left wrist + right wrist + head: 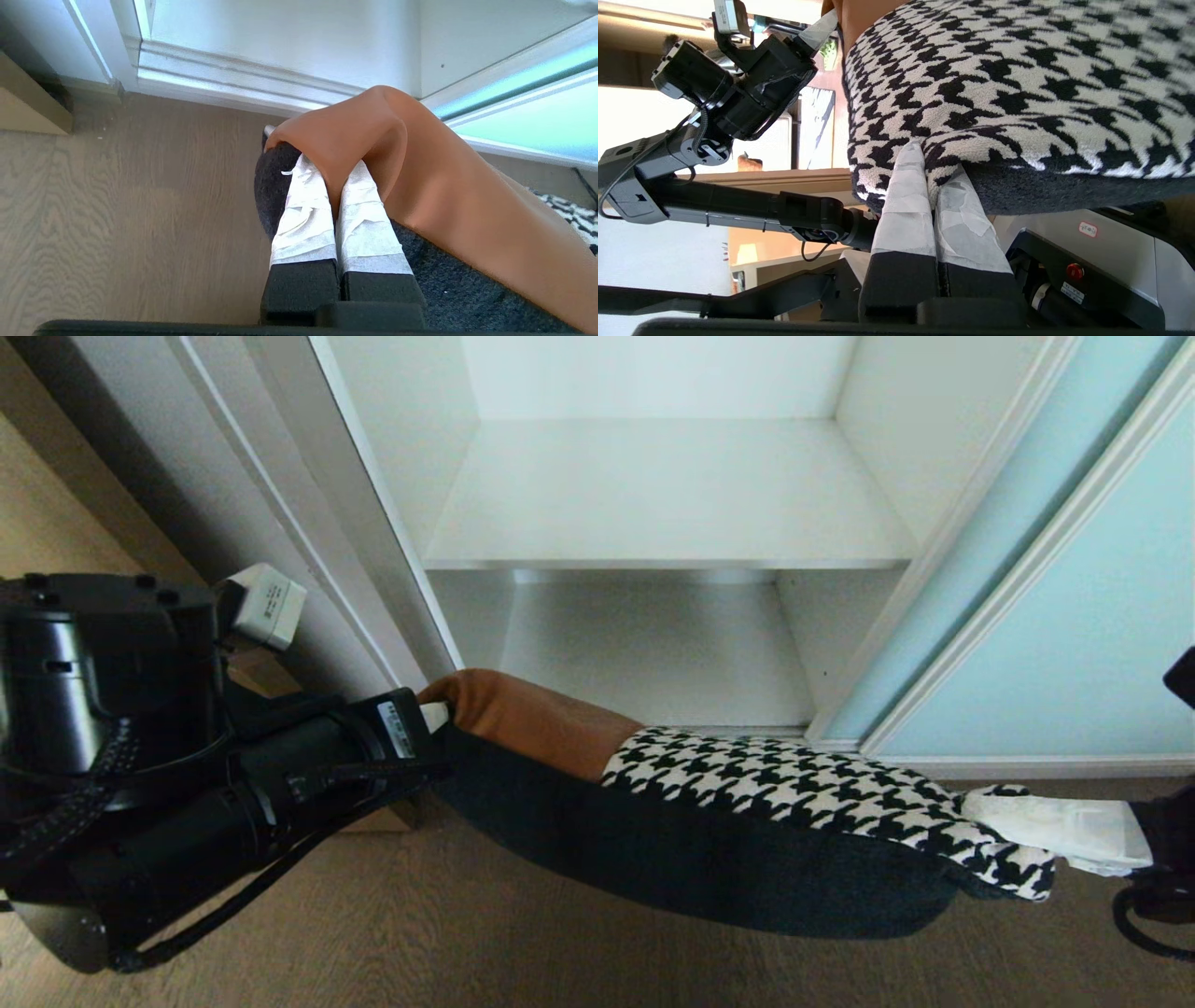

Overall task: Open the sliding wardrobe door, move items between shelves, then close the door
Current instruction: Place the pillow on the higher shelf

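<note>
The cushion (pixel 709 803), rust-brown at one end, houndstooth at the other and black along its side, hangs level above the wood floor in front of the open wardrobe. My left gripper (pixel 437 714) is shut on its rust-brown corner (pixel 444 186); the taped fingers (pixel 306 210) pinch a fold of it. My right gripper (pixel 976 805) is shut on the houndstooth corner (pixel 1017 70), its taped fingers (pixel 906 210) closed on the edge. The sliding wardrobe door (pixel 1074 616) of pale aqua glass stands pushed to the right. Two white shelves, an upper (pixel 663 495) and a lower (pixel 653 653), lie bare behind the cushion.
The wardrobe's white side panel and frame (pixel 308 523) rise just beyond my left arm (pixel 187 775). The door's bottom track (pixel 243 84) runs along the floor below the cushion. A light wooden board (pixel 28 102) stands to the left of the wardrobe.
</note>
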Controlling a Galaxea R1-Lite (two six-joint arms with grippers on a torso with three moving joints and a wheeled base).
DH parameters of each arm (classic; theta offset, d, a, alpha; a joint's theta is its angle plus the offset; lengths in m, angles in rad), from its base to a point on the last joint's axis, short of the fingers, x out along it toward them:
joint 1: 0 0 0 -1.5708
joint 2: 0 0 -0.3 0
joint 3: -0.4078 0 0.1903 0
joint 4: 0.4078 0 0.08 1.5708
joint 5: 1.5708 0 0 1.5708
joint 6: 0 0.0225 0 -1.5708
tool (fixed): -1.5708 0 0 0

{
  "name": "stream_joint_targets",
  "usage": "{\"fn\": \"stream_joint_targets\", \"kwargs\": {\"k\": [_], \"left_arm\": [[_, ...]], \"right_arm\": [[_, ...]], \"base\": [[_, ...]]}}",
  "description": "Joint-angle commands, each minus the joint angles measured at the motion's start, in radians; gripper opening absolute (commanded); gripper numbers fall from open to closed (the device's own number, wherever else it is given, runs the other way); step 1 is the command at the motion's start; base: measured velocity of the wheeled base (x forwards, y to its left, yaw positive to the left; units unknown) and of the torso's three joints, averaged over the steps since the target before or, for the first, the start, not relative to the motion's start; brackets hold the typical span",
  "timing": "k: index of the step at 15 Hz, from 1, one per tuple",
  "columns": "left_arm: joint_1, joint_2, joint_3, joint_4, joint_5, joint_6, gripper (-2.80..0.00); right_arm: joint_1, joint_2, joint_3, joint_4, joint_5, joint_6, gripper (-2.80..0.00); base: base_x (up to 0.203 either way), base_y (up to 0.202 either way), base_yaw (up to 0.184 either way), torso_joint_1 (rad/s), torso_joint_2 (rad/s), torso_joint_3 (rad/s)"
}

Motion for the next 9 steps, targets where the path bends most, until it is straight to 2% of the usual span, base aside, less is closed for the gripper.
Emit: {"fn": "stream_joint_targets", "kwargs": {"k": [1,9], "left_arm": [[0.0,0.01,0.002,-0.004,0.003,-0.003,-2.8],[0.002,0.01,0.007,-0.004,0.005,-0.006,-2.8]], "right_arm": [[0.0,0.018,0.001,-0.002,0.005,0.003,-2.8],[0.0,0.025,0.001,-0.006,0.005,0.001,-2.8]], "base": [[0.0,0.0,0.0,-0.002,0.0,0.206],[0.0,0.0,0.0,0.002,0.0,0.206]]}}
